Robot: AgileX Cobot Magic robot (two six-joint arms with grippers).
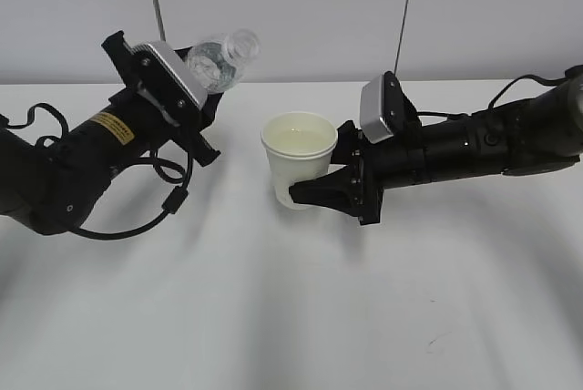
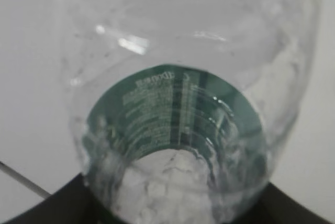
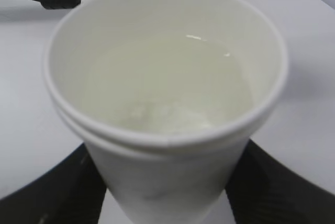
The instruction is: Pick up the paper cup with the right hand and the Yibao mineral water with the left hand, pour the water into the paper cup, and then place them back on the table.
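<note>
Paper cup (image 1: pixel 299 159) beside black cable (image 1: pixel 137 217)

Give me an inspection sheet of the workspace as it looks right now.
Surface: white table, bare, faint scuffs.
Job's things: paper cup upright with water inside; water bottle tilted, off to the cup's left.
Clutter: nothing seen.
Grippers: right gripper clamps the cup; left gripper holds the bottle.
Cables: black cable loops under the left arm; another behind the right arm.
Surroundings: plain grey wall.
</note>
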